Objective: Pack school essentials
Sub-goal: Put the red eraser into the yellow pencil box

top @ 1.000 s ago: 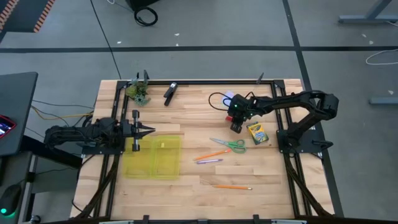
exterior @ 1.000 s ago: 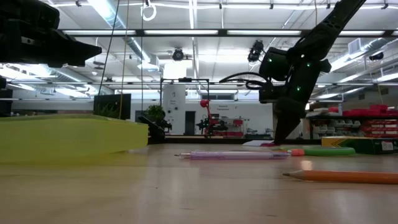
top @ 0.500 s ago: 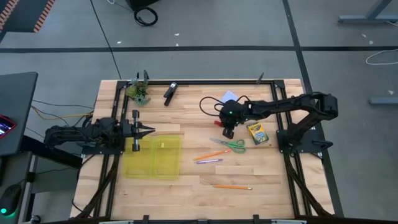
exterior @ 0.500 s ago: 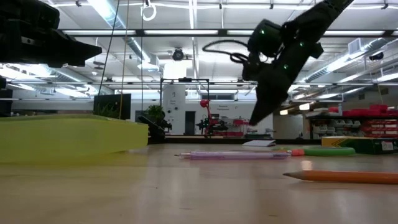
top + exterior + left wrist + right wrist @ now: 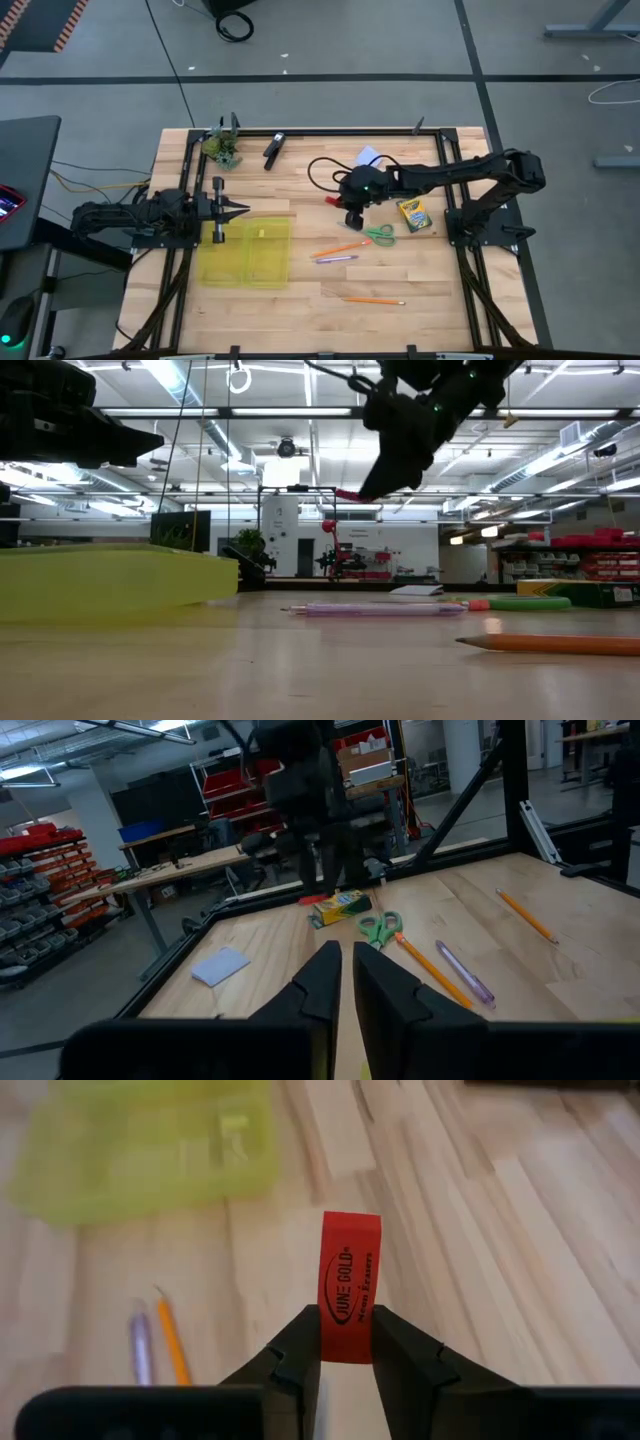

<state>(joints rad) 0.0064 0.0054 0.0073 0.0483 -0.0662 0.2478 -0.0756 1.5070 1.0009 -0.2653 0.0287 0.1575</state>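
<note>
My right gripper (image 5: 343, 205) hangs above the table's middle, shut on a small red eraser (image 5: 348, 1280); in the low view the eraser (image 5: 348, 494) is high over the wood. On the table lie green-handled scissors (image 5: 376, 233), a yellow crayon box (image 5: 412, 214), an orange pencil (image 5: 340, 248), a purple pen (image 5: 338, 259), a second orange pencil (image 5: 376, 300) and a pale blue notepad (image 5: 368, 155). An open yellow-green case (image 5: 247, 252) rests flat at the left. My left gripper (image 5: 240, 210) waits level above the case's far edge, shut and holding nothing. My right gripper pinches the eraser's near end (image 5: 347, 1342) between its two fingers (image 5: 295, 1350), on its two narrow sides. The fingers slant down toward the table's left edge. The eraser's printed face is up and most of it sticks out past the fingertips, lifted clear of the table.
A black oblong tool (image 5: 274, 148) and a green leafy clump (image 5: 224, 150) sit at the far edge. A black frame (image 5: 350, 133) runs around the tabletop. Bare wood lies between the case and the pencils.
My right gripper has risen from the table beside the crayon box and swung toward the table's left edge, tipping from pointing steeply down to a slant. The red eraser has gone with it, from table level to lifted clear.
</note>
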